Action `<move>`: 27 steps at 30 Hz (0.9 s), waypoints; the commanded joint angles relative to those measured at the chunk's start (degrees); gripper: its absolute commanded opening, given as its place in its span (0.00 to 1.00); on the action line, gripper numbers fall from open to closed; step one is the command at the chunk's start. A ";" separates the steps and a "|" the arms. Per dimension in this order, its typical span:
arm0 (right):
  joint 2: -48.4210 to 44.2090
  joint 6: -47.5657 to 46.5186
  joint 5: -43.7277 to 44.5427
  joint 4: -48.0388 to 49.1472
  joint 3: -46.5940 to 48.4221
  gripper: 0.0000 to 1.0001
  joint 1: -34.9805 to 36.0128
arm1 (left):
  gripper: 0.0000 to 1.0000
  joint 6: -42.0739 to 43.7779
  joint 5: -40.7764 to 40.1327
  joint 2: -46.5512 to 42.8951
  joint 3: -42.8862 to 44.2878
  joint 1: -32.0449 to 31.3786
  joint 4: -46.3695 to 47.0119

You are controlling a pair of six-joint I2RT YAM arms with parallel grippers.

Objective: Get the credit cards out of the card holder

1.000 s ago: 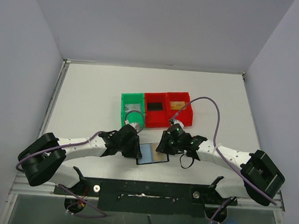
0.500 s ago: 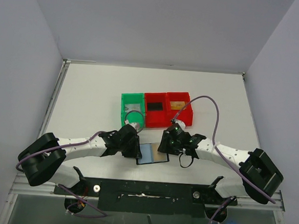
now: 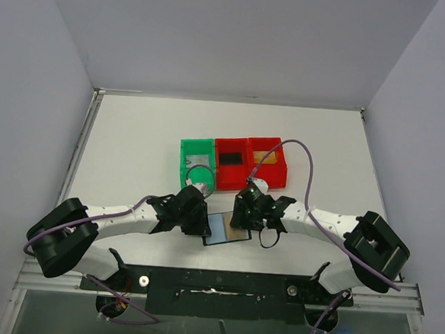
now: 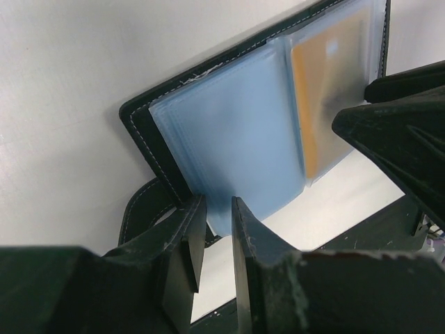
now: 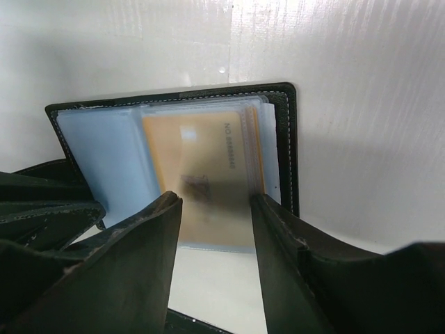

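Lying open at lower centre, the card holder contains a gold card. Left gripper pinches the holder's blue sleeve edge. Right gripper straddles that card, jaws apart and wider than a second ago. Beyond, the green bin holds a grey card, and the middle red bin a black card.

- The ends of the card holder are covered from above by the left gripper and the right gripper.
- The print on the gold card is blurred behind its sleeve and is hard to read.
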 commanded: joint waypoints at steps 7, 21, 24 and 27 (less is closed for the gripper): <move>2.80 -2.03 6.17 -7.04 4.89 0.52 2.38 | 0.21 1.22 -0.64 0.00 0.21 -0.21 -0.27; 5.86 -0.23 13.25 -13.23 11.04 0.32 6.72 | 0.20 1.31 -0.77 -0.09 0.30 -0.04 -0.60; 5.21 0.12 14.98 -15.73 12.46 0.28 7.70 | 0.20 1.22 -0.76 -0.15 0.21 -0.12 -0.59; 3.98 -0.52 13.54 -14.62 12.62 0.27 7.91 | 0.20 1.13 -0.78 -0.18 0.07 -0.12 -0.40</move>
